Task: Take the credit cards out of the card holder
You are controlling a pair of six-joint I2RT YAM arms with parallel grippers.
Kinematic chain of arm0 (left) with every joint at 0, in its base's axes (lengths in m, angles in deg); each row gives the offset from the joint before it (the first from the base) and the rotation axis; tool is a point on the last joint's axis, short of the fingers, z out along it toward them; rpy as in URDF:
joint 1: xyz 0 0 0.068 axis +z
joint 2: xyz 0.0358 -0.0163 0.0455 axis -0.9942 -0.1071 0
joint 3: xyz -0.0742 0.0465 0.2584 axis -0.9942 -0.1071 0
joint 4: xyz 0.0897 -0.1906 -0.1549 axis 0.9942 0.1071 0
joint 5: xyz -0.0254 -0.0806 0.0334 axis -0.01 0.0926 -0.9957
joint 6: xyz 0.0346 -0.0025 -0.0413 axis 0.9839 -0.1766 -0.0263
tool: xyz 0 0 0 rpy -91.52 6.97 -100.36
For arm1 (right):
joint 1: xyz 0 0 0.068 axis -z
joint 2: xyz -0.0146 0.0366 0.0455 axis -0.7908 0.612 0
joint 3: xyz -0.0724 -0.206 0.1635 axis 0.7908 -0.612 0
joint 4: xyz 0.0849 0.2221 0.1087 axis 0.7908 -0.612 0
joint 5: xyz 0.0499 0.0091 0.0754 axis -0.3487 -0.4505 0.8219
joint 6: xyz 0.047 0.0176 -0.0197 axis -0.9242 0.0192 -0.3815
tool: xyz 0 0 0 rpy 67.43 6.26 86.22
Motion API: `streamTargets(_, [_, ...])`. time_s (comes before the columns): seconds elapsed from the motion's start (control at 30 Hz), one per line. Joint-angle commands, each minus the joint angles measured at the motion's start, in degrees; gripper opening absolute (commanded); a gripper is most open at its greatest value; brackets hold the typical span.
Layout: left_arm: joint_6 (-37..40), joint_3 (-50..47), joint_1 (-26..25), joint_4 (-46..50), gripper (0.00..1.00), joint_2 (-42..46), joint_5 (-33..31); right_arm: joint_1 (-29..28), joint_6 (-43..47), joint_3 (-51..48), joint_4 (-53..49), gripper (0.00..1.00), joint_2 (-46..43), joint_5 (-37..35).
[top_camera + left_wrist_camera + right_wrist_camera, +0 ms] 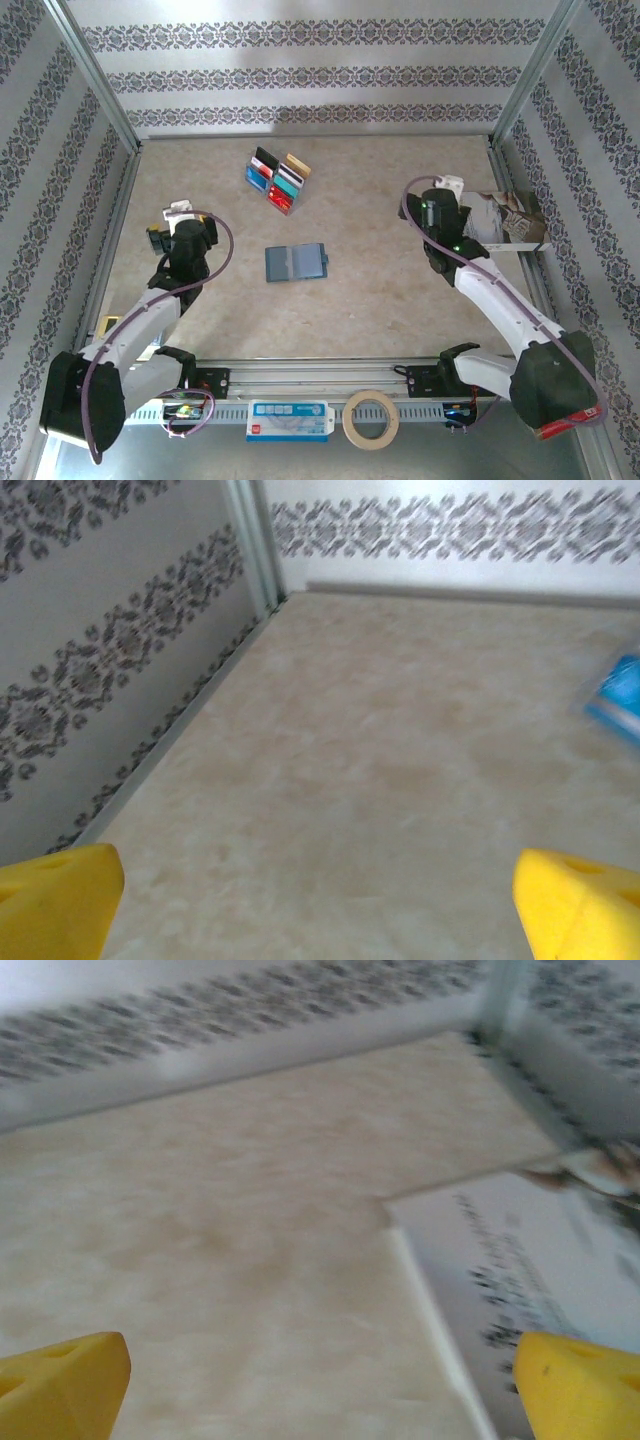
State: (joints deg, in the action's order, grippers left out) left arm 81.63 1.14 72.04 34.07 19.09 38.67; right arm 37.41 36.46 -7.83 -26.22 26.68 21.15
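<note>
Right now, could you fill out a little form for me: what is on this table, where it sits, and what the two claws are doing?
cards: spread in a tight cluster at the far middle of the table, outside the wallet
wallet: blue, lying open and flat mid-table, apart from the cards; too small to tell if a card remains inside
left gripper: open, empty, above bare table on the left
right gripper: open, empty, at the booklet's edge
booklet: flat by the right wall
tape roll: on the near ledge between the arm bases

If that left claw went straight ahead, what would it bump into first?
The left gripper would likely meet bare tabletop, then the patterned back wall; depth is unclear.
</note>
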Motion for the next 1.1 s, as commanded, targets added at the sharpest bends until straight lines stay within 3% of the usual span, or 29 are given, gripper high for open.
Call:
streamTargets(0.0, [2.2,-2.27,2.32,-10.57,1.0,-1.34,-2.0,3.28,1.34,-4.55,4.3,0.98,-1.67,-7.14])
streamTargets(0.27, [5.48,-9.29,6.96,-28.26,1.0,-10.29,7.0,8.47,8.27,-13.81,19.04,0.98,3.03,-3.57])
streamTargets(0.43, [6.09,-9.78,9.0,-35.56,1.0,-17.95,15.67,10.56,12.83,-17.03,32.5,0.98,8.66,5.36])
streamTargets(0.57, [5.49,-9.68,10.78,-37.44,1.0,-19.25,24.99,13.55,12.24,-20.06,42.92,0.98,11.16,14.6])
streamTargets(0.67, [4.68,-10.97,11.99,-42.21,1.0,-21.1,30.42,14.32,14.64,-20.18,44.6,0.98,11.7,20.09])
streamTargets(0.93, [5.42,-10.57,12.18,-52.22,1.0,-32.14,34.16,14.85,16.12,-21.79,57.19,0.98,20.74,24.32])
streamTargets(1.07, [5.17,-7.66,12.25,-46.13,1.0,-32.1,33.37,14.81,16.28,-21.21,56.97,0.98,21.77,24.31])
